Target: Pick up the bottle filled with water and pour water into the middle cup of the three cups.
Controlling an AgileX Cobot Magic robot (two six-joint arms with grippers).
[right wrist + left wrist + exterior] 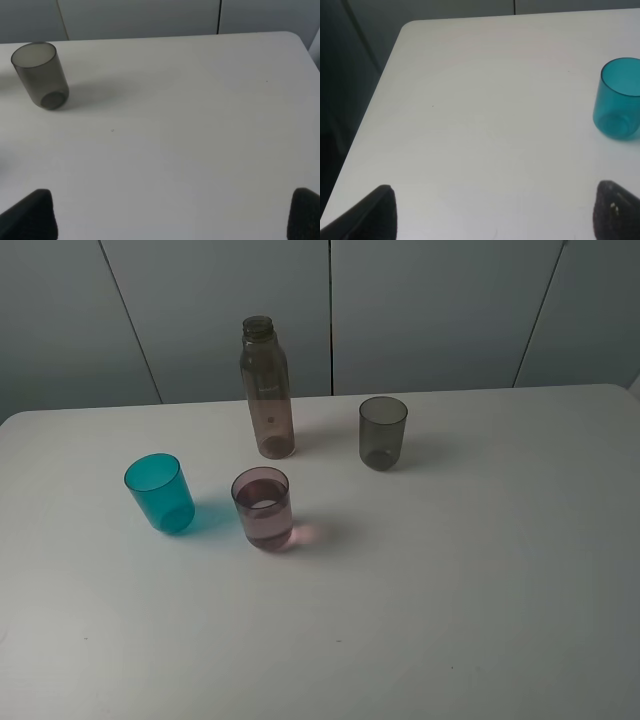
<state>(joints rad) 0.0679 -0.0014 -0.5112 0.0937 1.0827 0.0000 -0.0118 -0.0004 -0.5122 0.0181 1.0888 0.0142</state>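
Exterior high camera gives me a white tabletop (480,600) with four pieces on it. I see the tall slim translucent brown-pink plastic bottle (267,390) standing upright toward the far edge, its threaded neck bare of any cap. Nearer to me, and just in front of it, stands the short translucent pinkish-mauve plastic tumbler (263,508), upright, with what looks like some liquid in its lower part. To that tumbler's left, a small gap away, is the short translucent teal plastic tumbler (159,492). The short translucent smoky grey plastic tumbler (383,432) stands to the right of the bottle, apart from it. None of the pieces touch each other, and neither arm shows in this view.

On the left wrist camera I have the left claw (495,212) with its two dark fingertips spread wide over bare tabletop, nothing between them, the teal tumbler off to one side. On the right wrist camera the right claw (172,215) likewise stands wide apart and empty, with the grey tumbler well ahead of it.
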